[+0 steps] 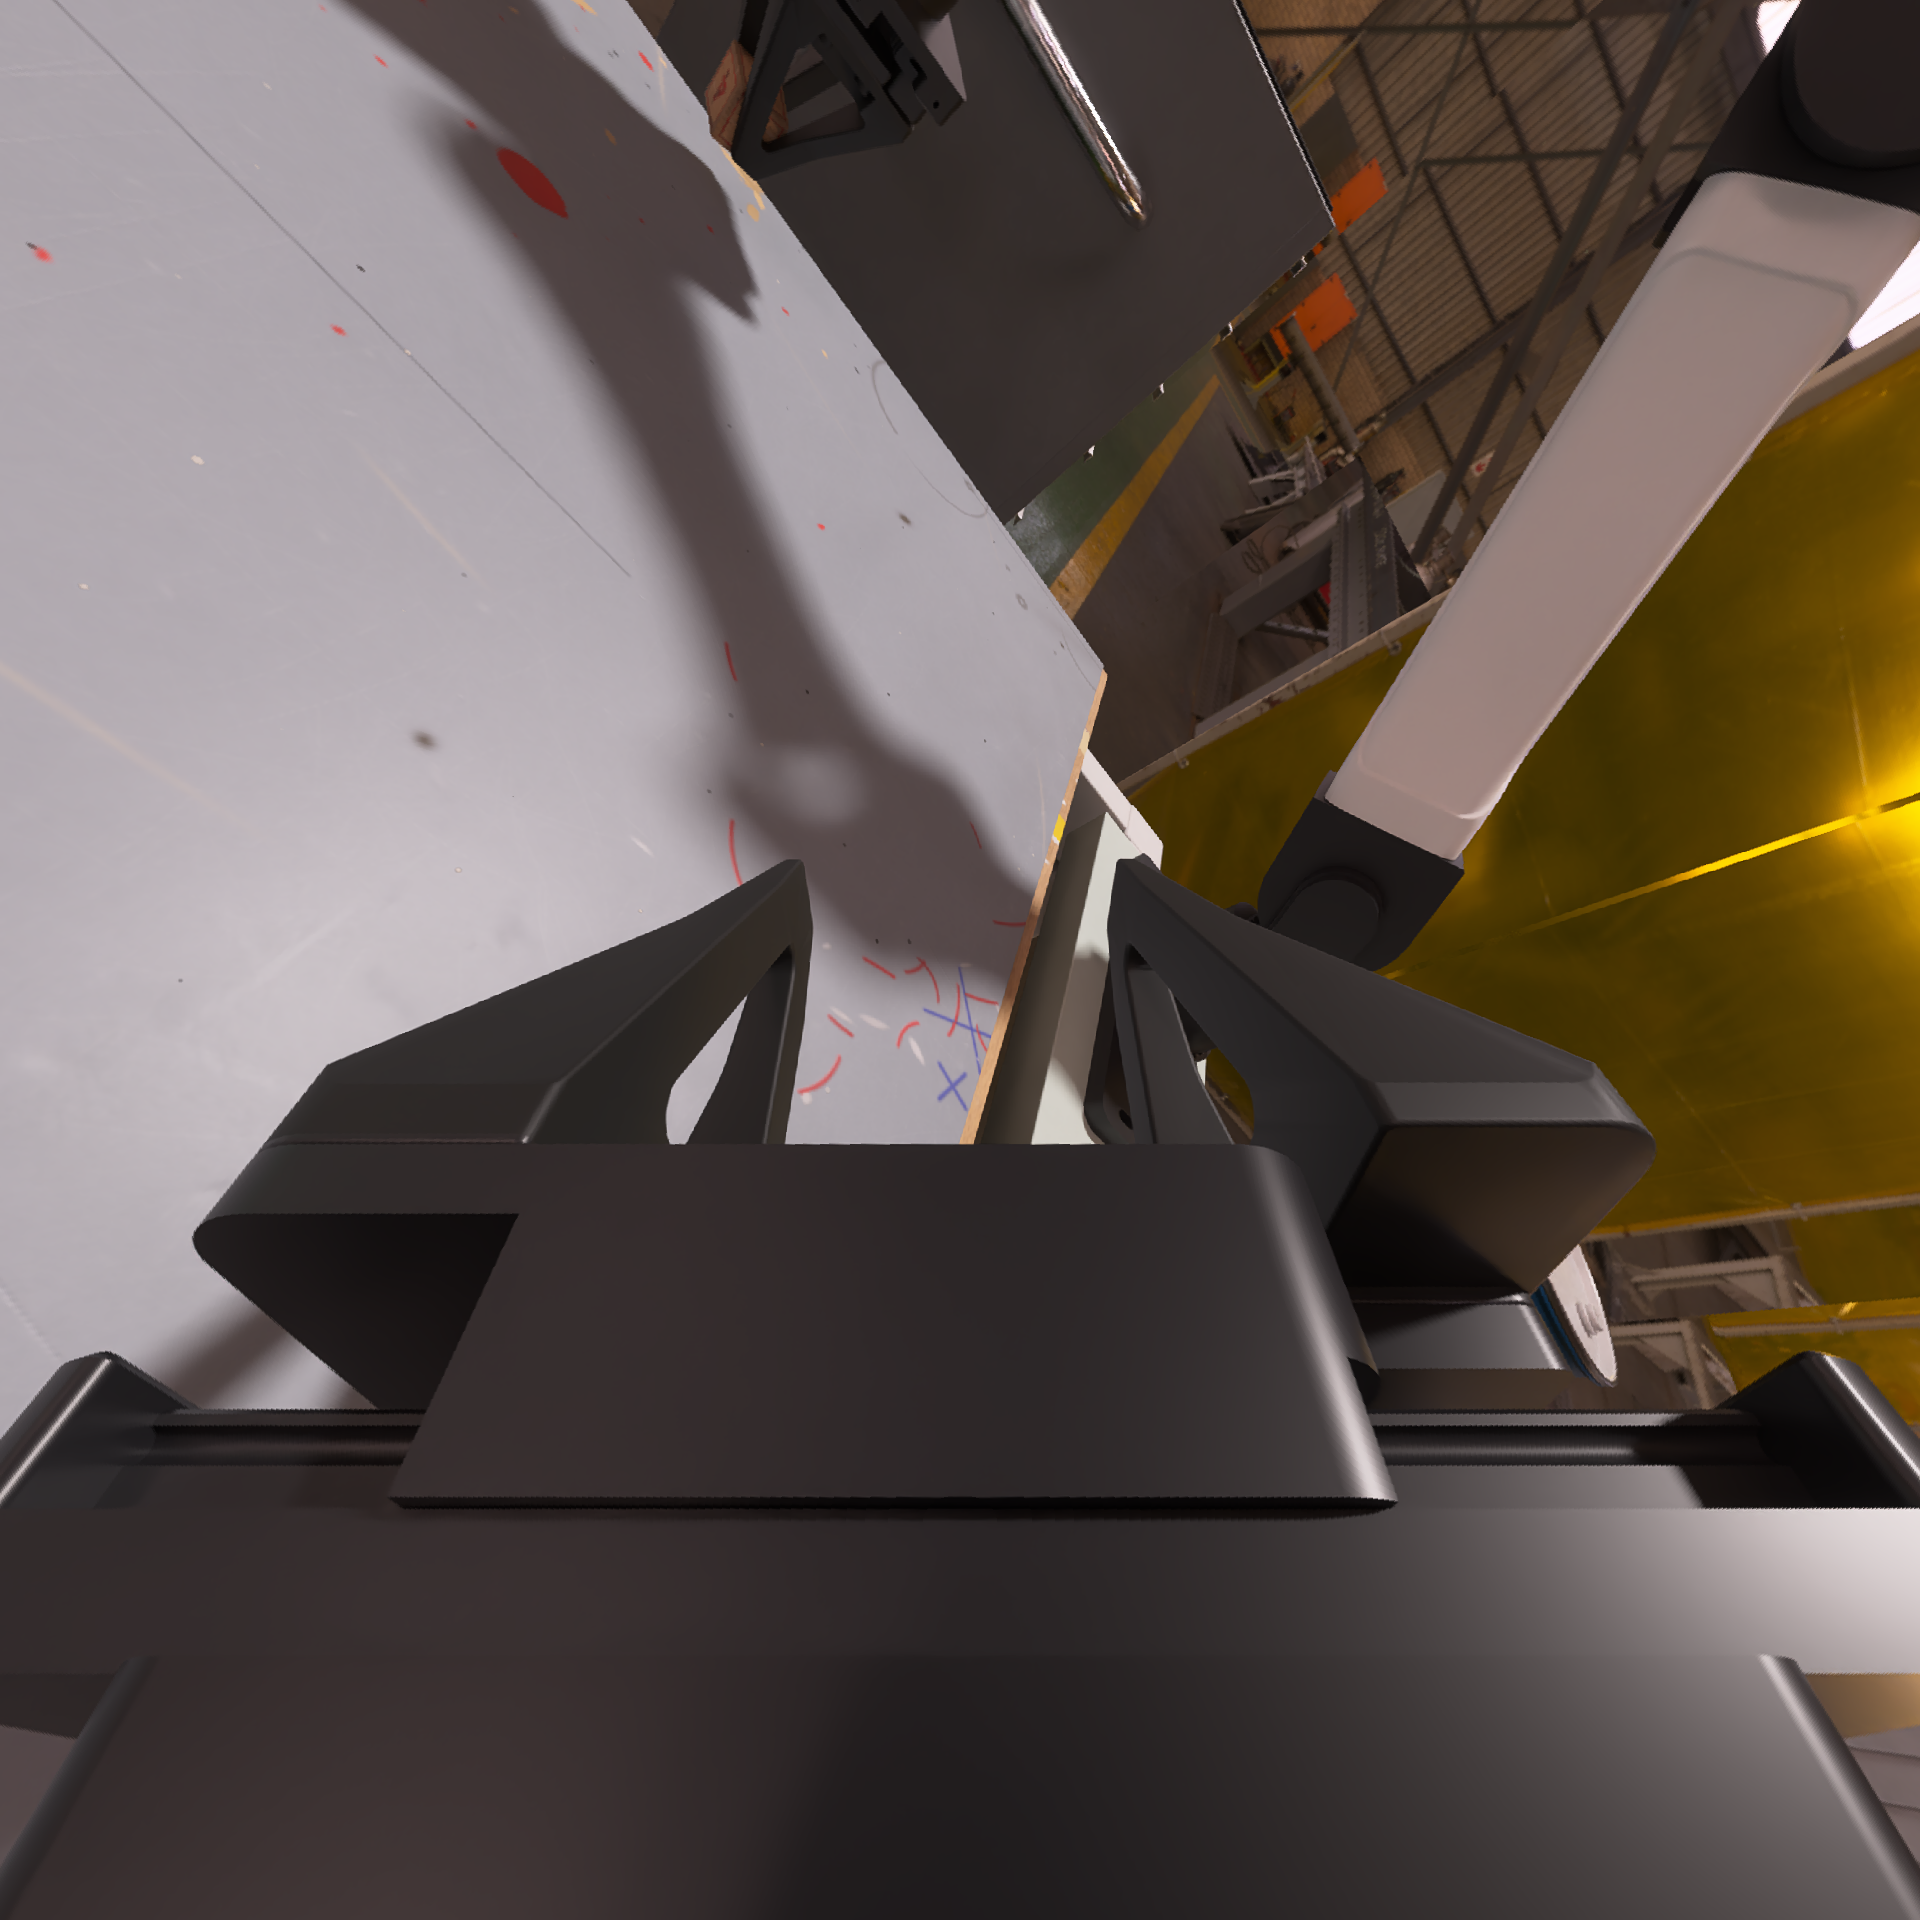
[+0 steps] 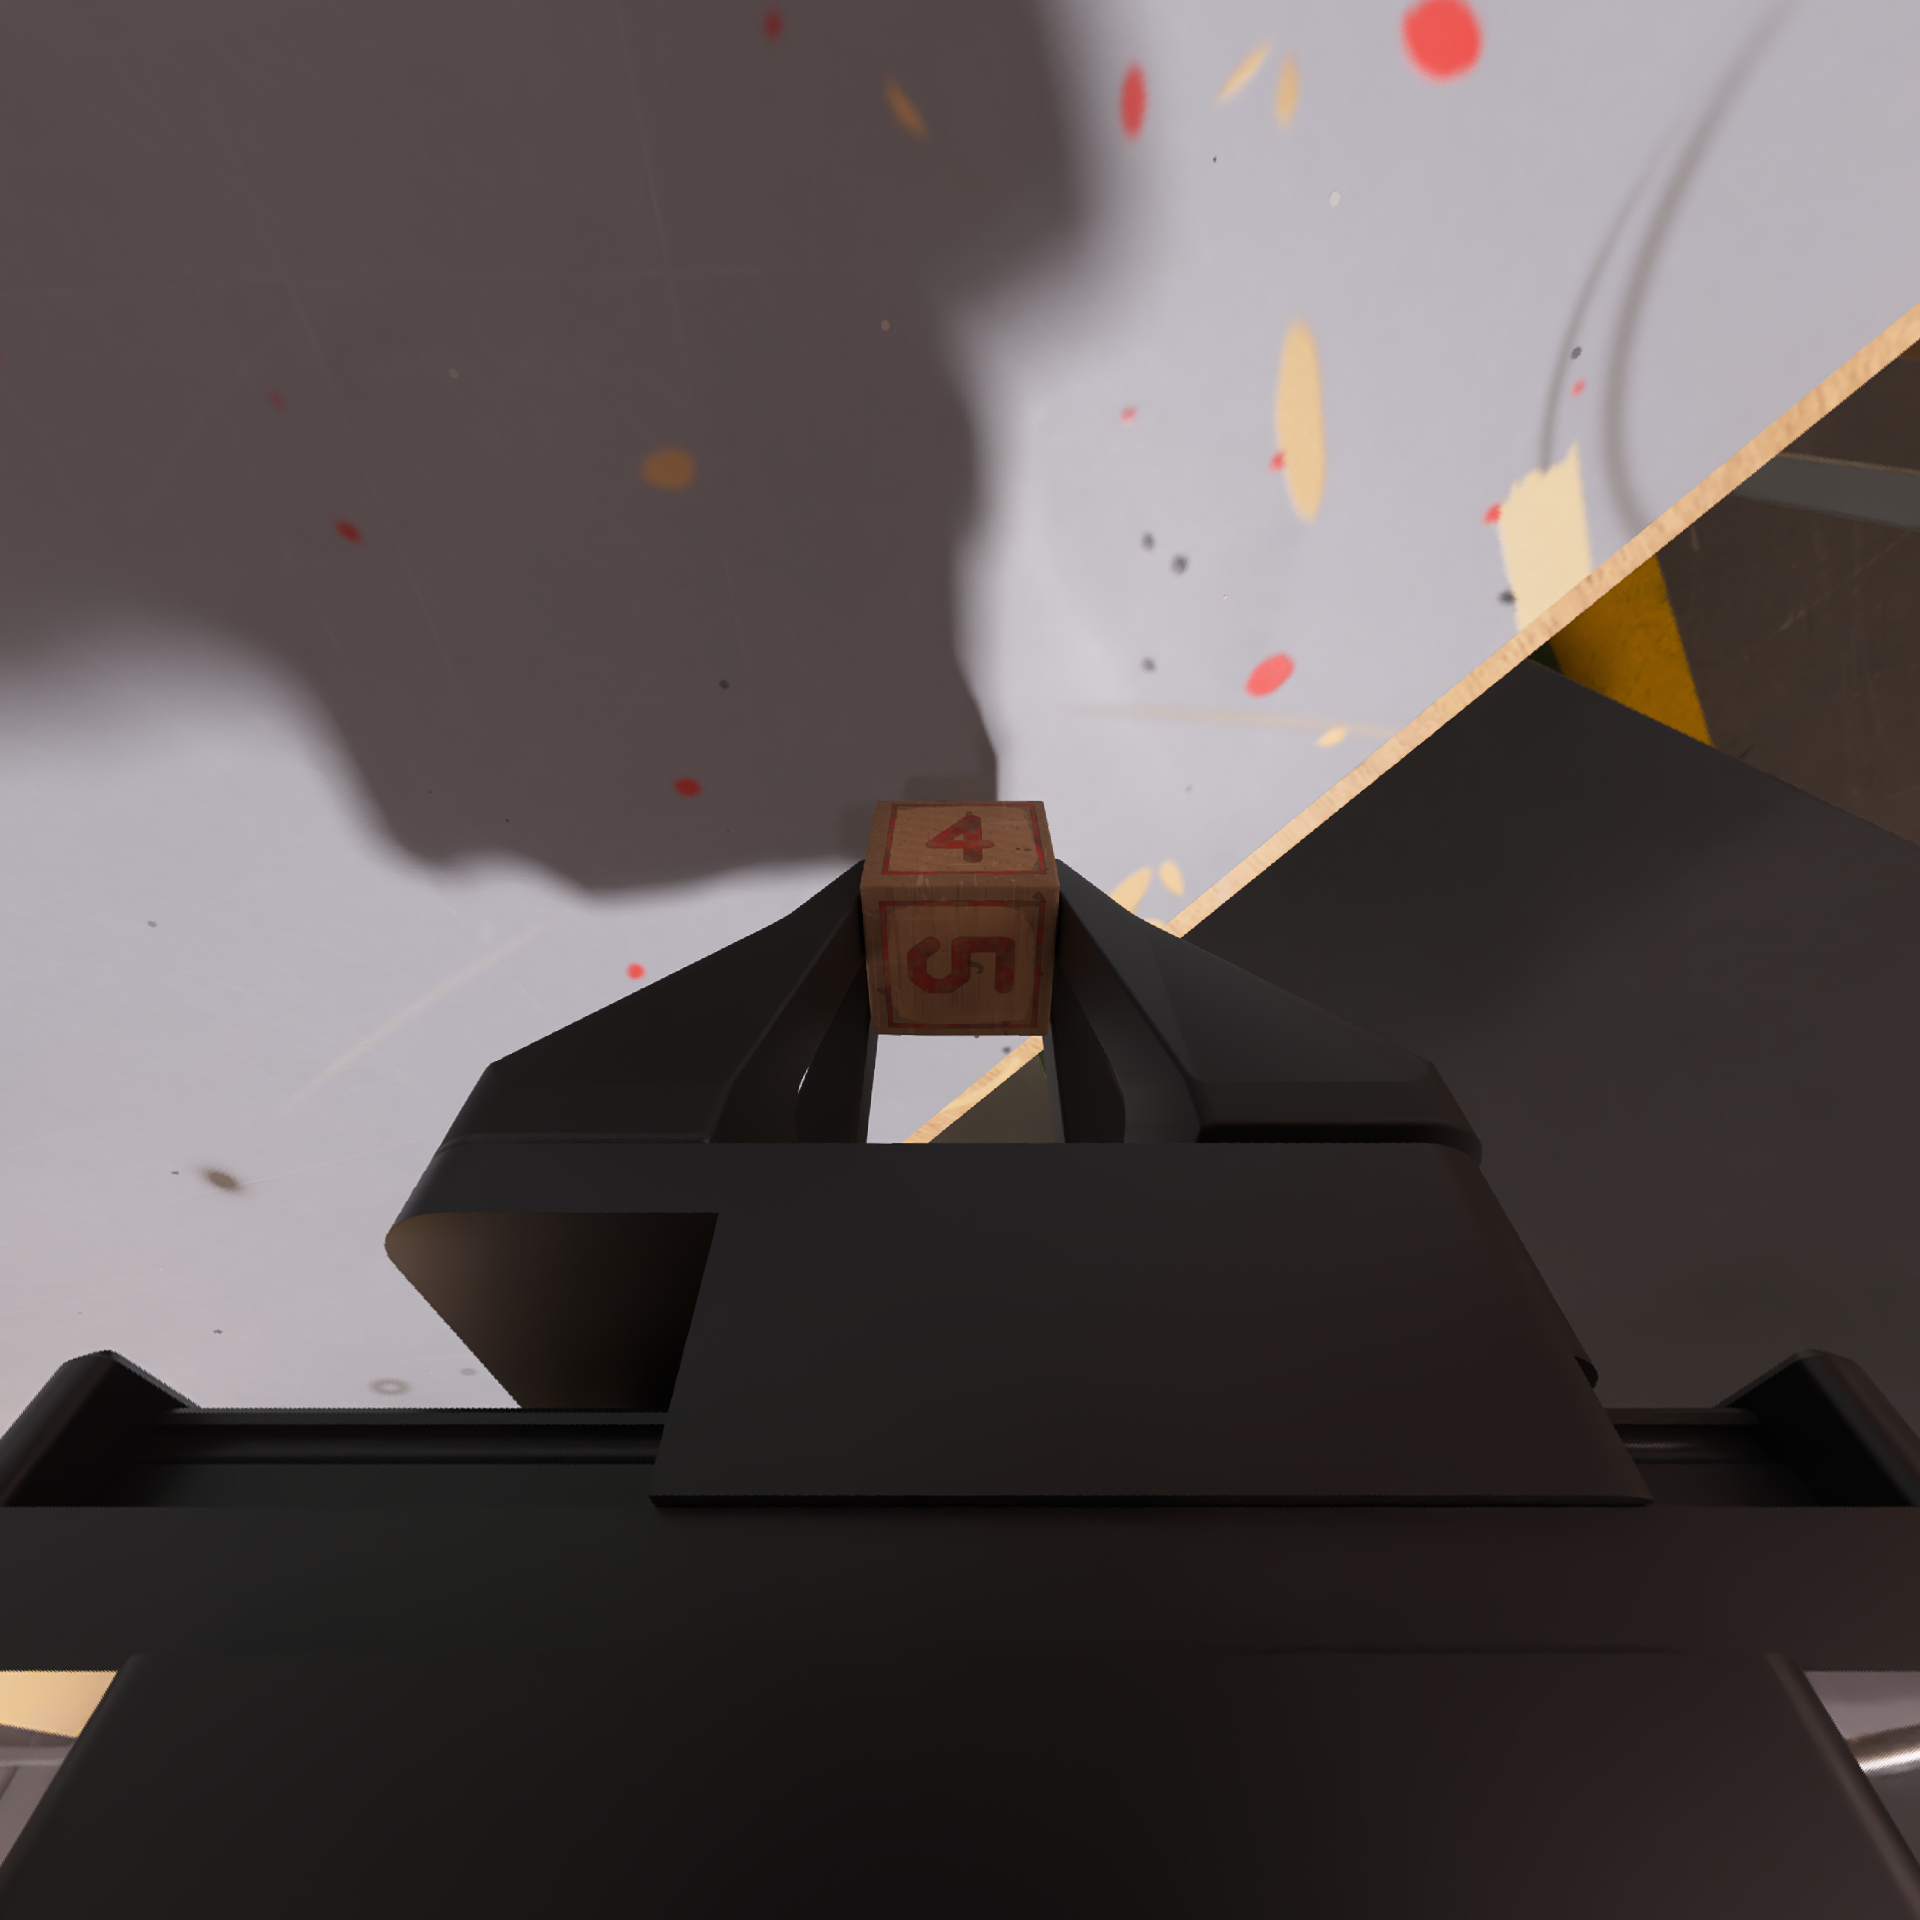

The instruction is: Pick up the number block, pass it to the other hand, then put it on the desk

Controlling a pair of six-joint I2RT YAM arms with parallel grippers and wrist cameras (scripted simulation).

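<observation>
Number block (image 2: 960, 916) sides behind fingers (image 2: 831, 997)

I see the desk (image 1: 312, 727): pale grey top, pale wood edge, speckled with red and tan paint marks, bearing broad shadows.

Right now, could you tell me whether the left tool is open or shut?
Open. The left tool holds nothing: its fingers stand apart with bare desk between them. The number block sits clamped in the right tool.

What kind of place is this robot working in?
Probably a big warehouse or factory hall. Past the paint-speckled desk you see a girder roof, metal racks and a yellow screen.
</observation>
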